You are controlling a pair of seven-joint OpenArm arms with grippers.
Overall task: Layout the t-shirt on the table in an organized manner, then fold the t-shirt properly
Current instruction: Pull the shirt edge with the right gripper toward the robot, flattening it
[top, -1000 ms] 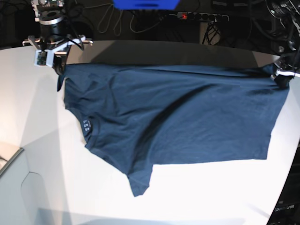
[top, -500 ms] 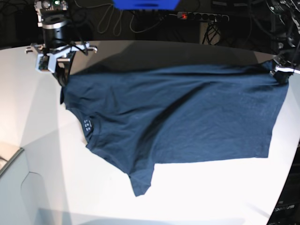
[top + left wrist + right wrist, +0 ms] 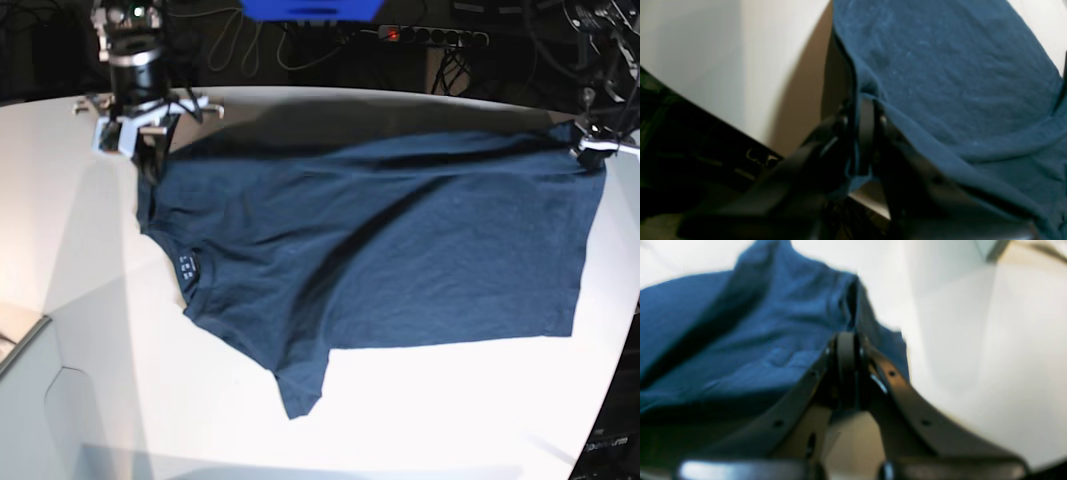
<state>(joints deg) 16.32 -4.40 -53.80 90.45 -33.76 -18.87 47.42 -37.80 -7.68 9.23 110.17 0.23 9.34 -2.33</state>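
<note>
Each end effector (image 3: pixel 864 133) (image 3: pixel 848 370) has black, tapering fingers dotted with small holes, while black cables trail from silver-and-black wrist housings.

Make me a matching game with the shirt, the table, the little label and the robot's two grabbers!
Things:
1. t-shirt
2. table
3. label
4. left gripper and right gripper

Descriptions:
A. plain white, under everything
B. small patch inside the neckline
C. shut on the shirt's far edge, one at each end
D. dark navy-blue, spread out and wrinkly

Pairs: 1-D, 2-A, 3-B, 4-C
</note>
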